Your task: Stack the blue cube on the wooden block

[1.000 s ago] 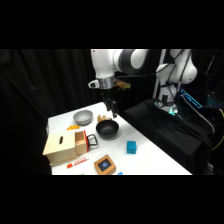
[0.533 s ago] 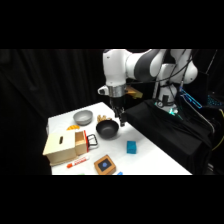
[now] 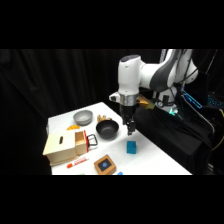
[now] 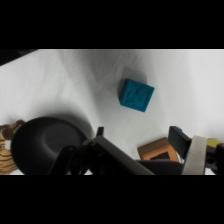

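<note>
Approach stage: pincer (image 3: 131,131), fully open, hangs above the worktop (image 3: 155,155) between black bowl (image 3: 108,130) and blue cube (image 3: 131,146); descent should centre over the cube, which lies free, well apart from the wooden block (image 3: 104,164).

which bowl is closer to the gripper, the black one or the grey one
The black bowl. It sits just left of the gripper in the side view, while the grey bowl lies farther back toward the table's far left corner.
</note>
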Controlling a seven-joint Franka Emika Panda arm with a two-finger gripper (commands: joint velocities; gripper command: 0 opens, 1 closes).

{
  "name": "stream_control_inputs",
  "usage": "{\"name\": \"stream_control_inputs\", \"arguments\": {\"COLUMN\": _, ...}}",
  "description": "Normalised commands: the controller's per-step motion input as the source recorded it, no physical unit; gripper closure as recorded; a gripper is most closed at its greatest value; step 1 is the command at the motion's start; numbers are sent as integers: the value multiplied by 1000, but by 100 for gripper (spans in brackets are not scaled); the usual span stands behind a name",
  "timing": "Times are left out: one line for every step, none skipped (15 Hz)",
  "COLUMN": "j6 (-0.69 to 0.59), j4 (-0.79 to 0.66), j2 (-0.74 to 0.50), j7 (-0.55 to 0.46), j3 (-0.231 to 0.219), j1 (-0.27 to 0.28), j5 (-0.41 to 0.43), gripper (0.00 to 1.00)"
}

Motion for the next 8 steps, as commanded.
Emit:
{"name": "stream_control_inputs", "arguments": {"j6": 413, "j4": -189, "j2": 59, "j7": 330, "j3": 42, "j1": 66, "j5": -144, "gripper": 0}}
{"name": "stream_control_inputs", "arguments": {"j6": 395, "j4": -158, "j2": 89, "j7": 338, "j3": 38, "j1": 72, "j5": -178, "gripper": 0}}
{"name": "stream_control_inputs", "arguments": {"j6": 377, "j4": -119, "j2": 121, "j7": 369, "j3": 24, "j1": 79, "j5": -245, "gripper": 0}}
{"name": "stream_control_inputs", "arguments": {"j6": 361, "j4": -74, "j2": 156, "j7": 378, "j3": 5, "j1": 86, "j5": -286, "gripper": 0}}
{"name": "stream_control_inputs", "arguments": {"j6": 349, "j4": -28, "j2": 192, "j7": 384, "j3": -21, "j1": 94, "j5": -315, "gripper": 0}}
{"name": "stream_control_inputs", "arguments": {"j6": 313, "j4": 25, "j2": 227, "j7": 395, "j3": -58, "j1": 105, "j5": -348, "gripper": 0}}
{"name": "stream_control_inputs", "arguments": {"j6": 286, "j4": 72, "j2": 260, "j7": 415, "j3": -106, "j1": 122, "j5": -394, "gripper": 0}}
{"name": "stream_control_inputs", "arguments": {"j6": 250, "j4": 102, "j2": 269, "j7": 397, "j3": -145, "j1": 143, "j5": -383, "gripper": 0}}
